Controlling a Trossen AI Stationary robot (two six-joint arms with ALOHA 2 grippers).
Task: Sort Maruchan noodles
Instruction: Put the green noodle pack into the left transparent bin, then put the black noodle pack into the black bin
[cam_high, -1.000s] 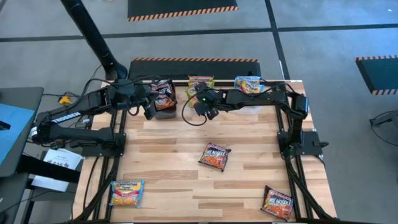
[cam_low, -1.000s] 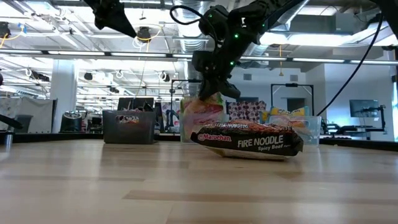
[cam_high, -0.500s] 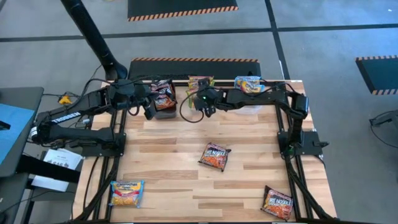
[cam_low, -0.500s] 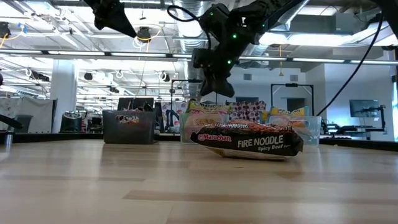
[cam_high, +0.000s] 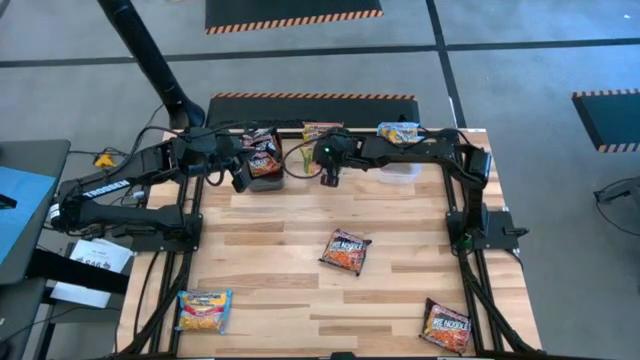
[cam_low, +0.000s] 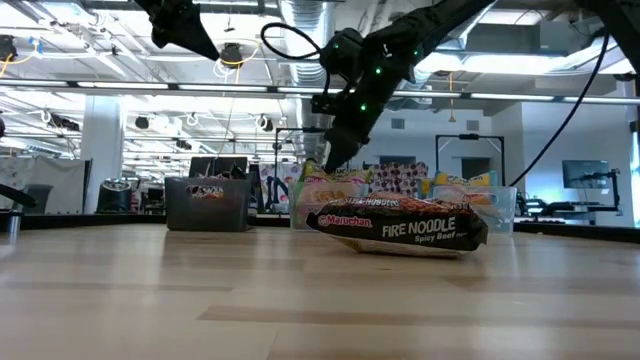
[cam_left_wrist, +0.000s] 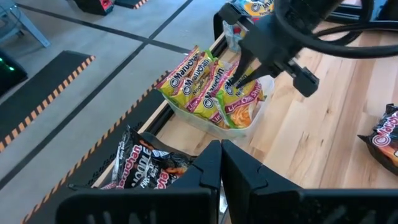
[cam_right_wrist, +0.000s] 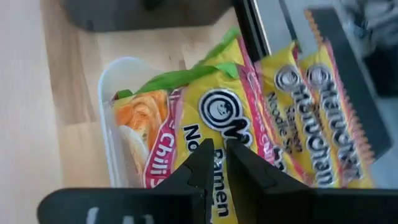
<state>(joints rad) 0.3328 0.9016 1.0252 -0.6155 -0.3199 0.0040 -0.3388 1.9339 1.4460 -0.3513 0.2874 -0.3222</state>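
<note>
Yellow packets (cam_right_wrist: 261, 118) with green edges and black lettering; dark brown Fire Noodle packet (cam_low: 400, 226), white letters.
</note>
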